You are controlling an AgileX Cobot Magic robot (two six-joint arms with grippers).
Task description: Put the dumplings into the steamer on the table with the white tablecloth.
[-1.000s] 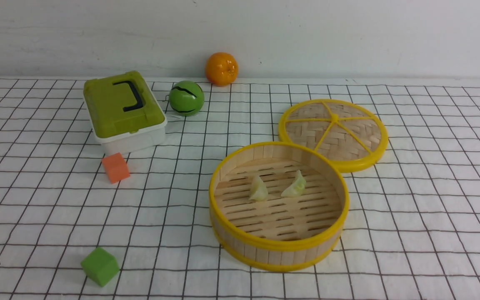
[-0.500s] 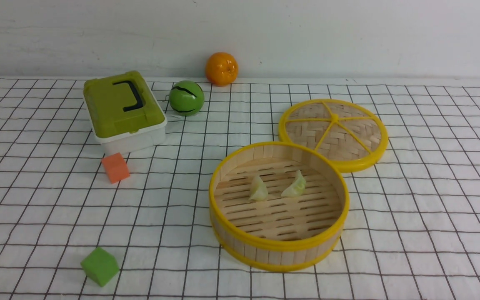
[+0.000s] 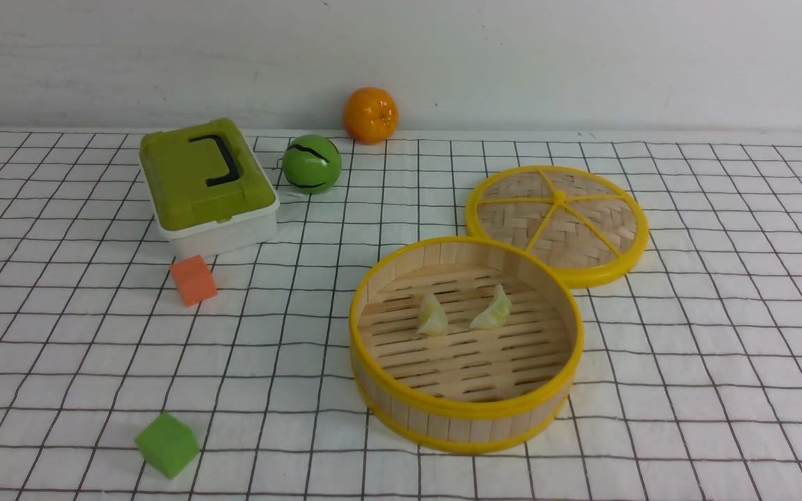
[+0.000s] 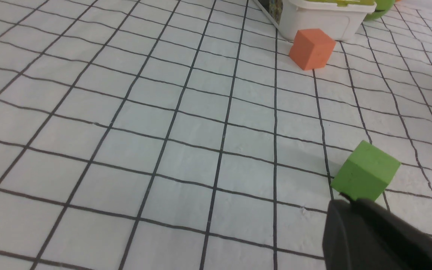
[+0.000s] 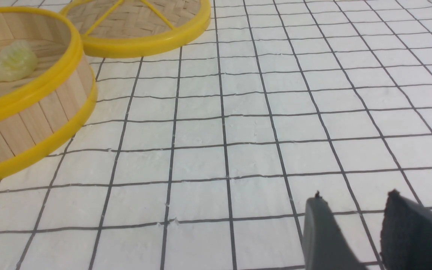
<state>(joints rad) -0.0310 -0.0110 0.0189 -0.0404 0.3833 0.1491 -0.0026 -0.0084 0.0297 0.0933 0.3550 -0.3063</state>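
Observation:
Two pale yellowish-green dumplings (image 3: 432,317) (image 3: 492,310) lie side by side on the slatted floor of the round bamboo steamer (image 3: 467,410), which stands on the white tablecloth (image 3: 686,334) with its black grid. One dumpling (image 5: 9,63) and the steamer wall (image 5: 24,120) also show in the right wrist view. My left gripper (image 4: 349,202) is shut and empty, low over the cloth beside the green foam cube (image 4: 366,174). My right gripper (image 5: 354,197) is open with nothing between its fingers, above bare cloth to the right of the steamer. Neither arm shows in the front view.
The flat woven lid (image 3: 557,221) lies behind the steamer. A green-lidded white box (image 3: 206,184), a green ball (image 3: 311,163) and an orange (image 3: 370,115) stand at the back left. An orange cube (image 3: 193,280) and the green cube (image 3: 167,444) lie on the left.
A dark part of the left arm at the front view's bottom-left edge has withdrawn out of that view. The dumplings and steamer have not moved.

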